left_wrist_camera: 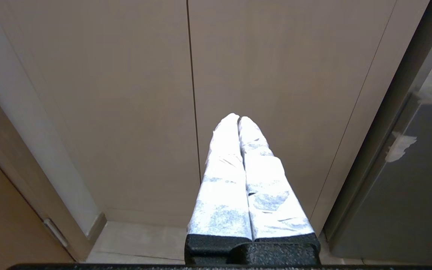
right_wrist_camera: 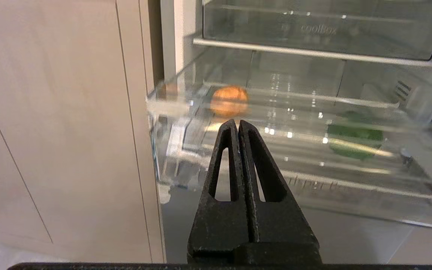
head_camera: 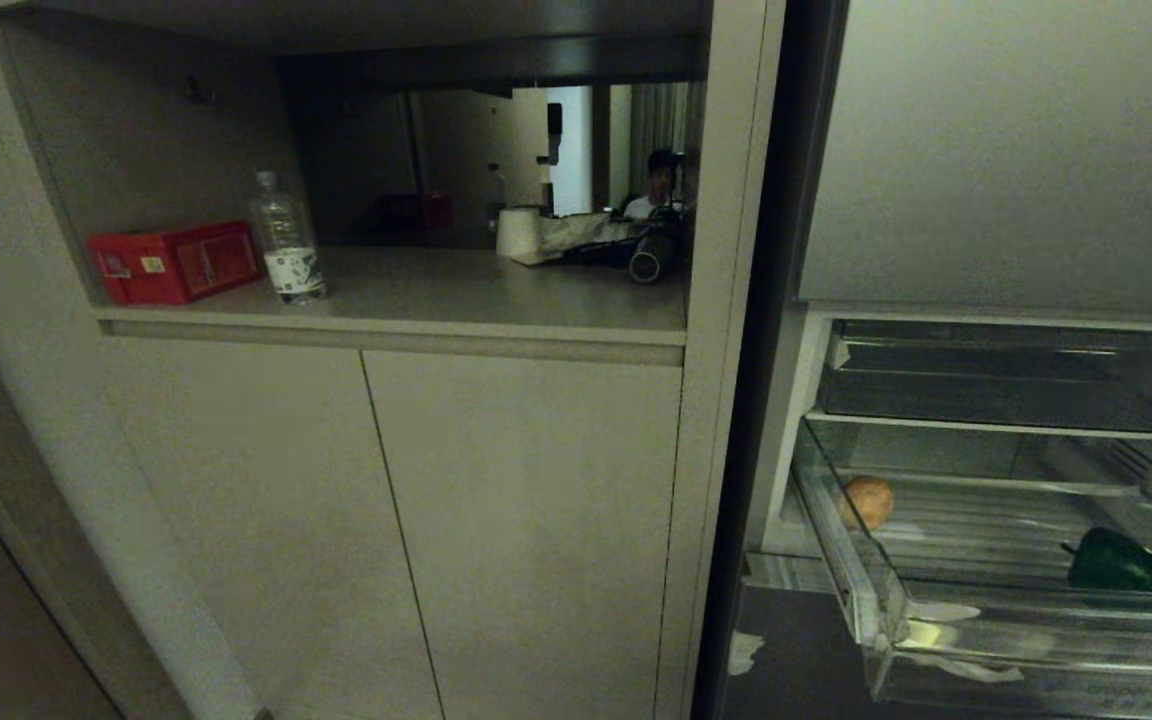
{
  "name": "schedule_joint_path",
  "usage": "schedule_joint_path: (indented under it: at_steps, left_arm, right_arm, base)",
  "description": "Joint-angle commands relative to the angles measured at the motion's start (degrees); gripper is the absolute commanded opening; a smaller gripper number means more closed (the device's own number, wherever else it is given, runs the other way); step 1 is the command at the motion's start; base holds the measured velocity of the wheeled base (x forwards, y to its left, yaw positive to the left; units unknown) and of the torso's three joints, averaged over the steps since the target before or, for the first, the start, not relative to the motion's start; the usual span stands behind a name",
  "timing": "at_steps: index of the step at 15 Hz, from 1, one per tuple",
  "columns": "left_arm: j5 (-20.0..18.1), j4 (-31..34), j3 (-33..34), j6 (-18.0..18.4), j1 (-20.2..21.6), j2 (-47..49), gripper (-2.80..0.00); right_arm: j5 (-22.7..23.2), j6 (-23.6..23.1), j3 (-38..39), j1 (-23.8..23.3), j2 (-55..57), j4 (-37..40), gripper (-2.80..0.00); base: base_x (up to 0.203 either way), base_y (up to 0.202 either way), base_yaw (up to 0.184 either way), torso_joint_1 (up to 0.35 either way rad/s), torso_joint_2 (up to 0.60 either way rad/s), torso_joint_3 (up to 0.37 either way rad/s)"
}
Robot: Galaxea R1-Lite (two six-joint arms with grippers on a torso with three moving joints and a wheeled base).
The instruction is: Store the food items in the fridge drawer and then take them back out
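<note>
Jaws on both the left gripper (left_wrist_camera: 238, 119) and right gripper (right_wrist_camera: 237, 123) are clenched, holding nothing. Fridge drawer (head_camera: 871, 600) sits pulled out, potato (head_camera: 868, 500) far left inside, green item (head_camera: 1116, 562) to the right.

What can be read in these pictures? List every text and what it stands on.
"coolBox": on the clear upper compartment above the fridge drawer.
Embossed lettering on the fridge drawer's clear front edge: too blurred to read.
Label on the water bottle: too small to read.
Print on the red box: too small to read.
</note>
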Motion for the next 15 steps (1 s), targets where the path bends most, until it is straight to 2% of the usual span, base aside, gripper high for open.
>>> schedule_joint_path:
  at_steps: [1, 15]
  left_arm:
    - [0.0, 0.0, 0.0, 0.0, 0.0, 0.0, -2.8]
    - [0.0, 0.0, 0.0, 0.0, 0.0, 0.0, -2.8]
  right_arm:
    - [-0.1, 0.0, 1.8, 0.0, 0.0, 0.0, -2.8]
    - [-0.1, 0.5, 1.8, 0.0, 0.0, 0.0, -2.8]
  base:
    - [0.0, 0.0, 0.0, 0.195, -0.45, -0.247]
    - [0.0, 0.0, 0.0, 0.159, -0.34, -0.186]
